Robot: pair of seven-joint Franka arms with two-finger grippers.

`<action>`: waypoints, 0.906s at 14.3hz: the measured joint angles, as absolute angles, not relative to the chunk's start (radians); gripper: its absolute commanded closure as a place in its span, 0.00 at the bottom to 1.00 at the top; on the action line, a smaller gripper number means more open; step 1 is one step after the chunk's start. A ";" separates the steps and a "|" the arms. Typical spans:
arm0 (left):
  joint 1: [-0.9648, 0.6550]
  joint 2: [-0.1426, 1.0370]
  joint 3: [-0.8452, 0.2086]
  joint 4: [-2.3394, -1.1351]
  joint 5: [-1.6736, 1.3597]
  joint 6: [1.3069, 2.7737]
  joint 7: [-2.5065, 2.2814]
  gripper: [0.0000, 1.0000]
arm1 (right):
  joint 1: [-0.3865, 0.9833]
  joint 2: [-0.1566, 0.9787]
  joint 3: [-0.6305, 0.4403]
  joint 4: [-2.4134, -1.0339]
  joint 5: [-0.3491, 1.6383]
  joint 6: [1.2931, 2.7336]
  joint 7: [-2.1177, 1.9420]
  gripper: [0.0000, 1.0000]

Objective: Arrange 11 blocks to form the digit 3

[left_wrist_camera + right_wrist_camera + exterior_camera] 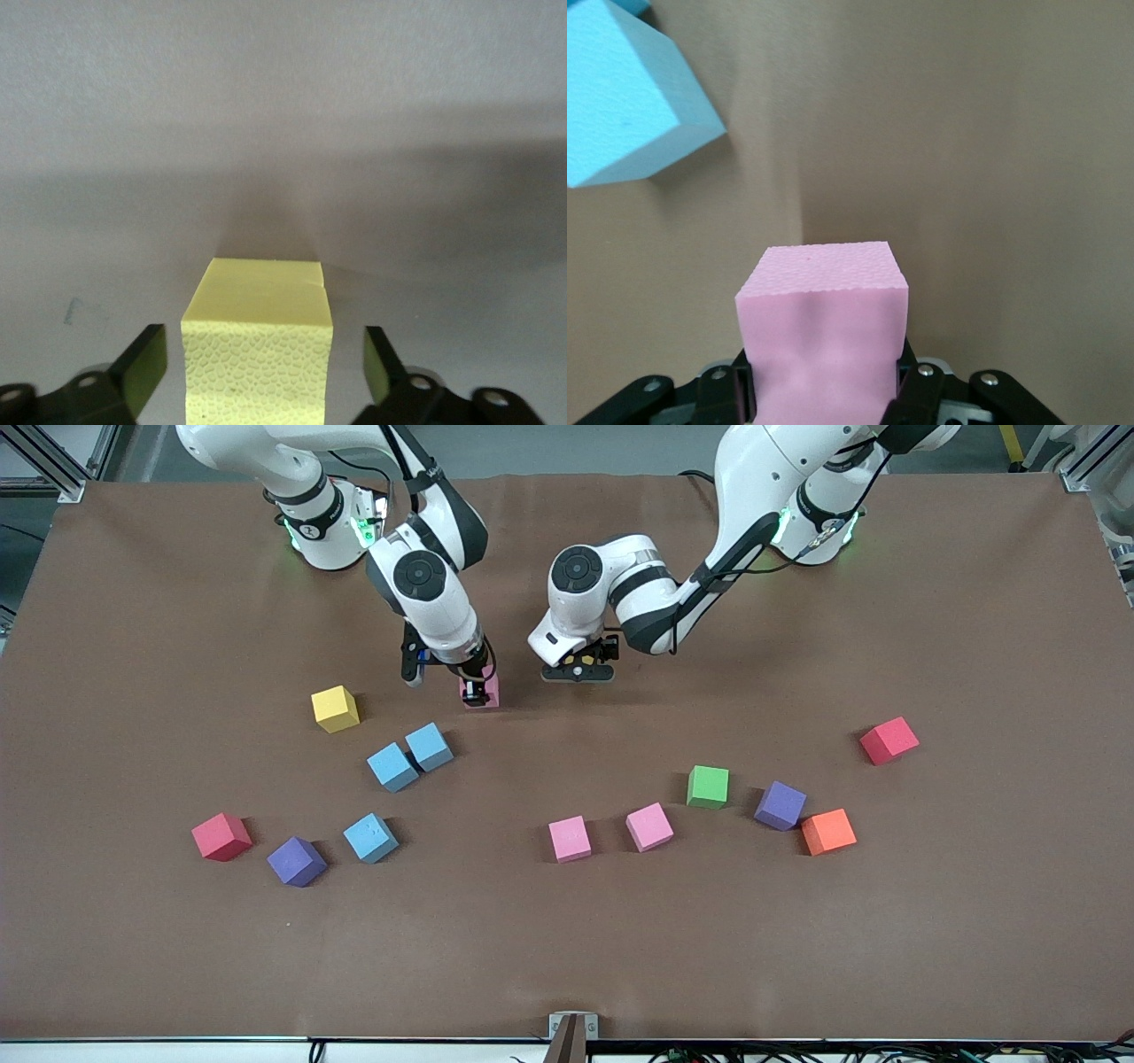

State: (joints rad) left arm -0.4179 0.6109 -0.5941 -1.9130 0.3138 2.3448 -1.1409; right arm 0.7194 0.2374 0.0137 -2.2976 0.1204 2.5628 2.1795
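A pink block (pixel 822 332) sits pinched in the right gripper (pixel 477 691), low over the cloth beside the left gripper (pixel 578 672), probably to start the digit 3 there. The left gripper's fingers (pixel 142 365) stand apart around a yellow block (pixel 259 347), seemingly just set down. The other blocks (pixel 569 839) lie scattered nearer the camera. No writing is legible.

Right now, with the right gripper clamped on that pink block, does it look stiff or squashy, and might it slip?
The pink block probably is soft foam: its face dents inward between the right gripper fingers. Its pebbled matte surface suggests decent grip, so slipping seems unlikely. Being a flat-sided cube, it should sit without rolling.
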 measured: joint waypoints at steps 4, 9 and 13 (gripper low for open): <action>-0.406 0.575 -0.594 -1.848 0.314 2.233 -1.185 0.00 | 0.738 0.237 0.022 -2.300 0.121 2.592 2.213 0.61; -0.264 0.482 -0.593 -1.780 0.314 2.170 -1.245 0.00 | 0.788 0.240 0.025 -2.316 0.124 2.658 2.283 0.61; -0.157 0.516 -0.588 -1.680 0.314 2.162 -1.246 0.00 | 0.847 0.265 0.027 -2.326 0.128 2.701 2.351 0.60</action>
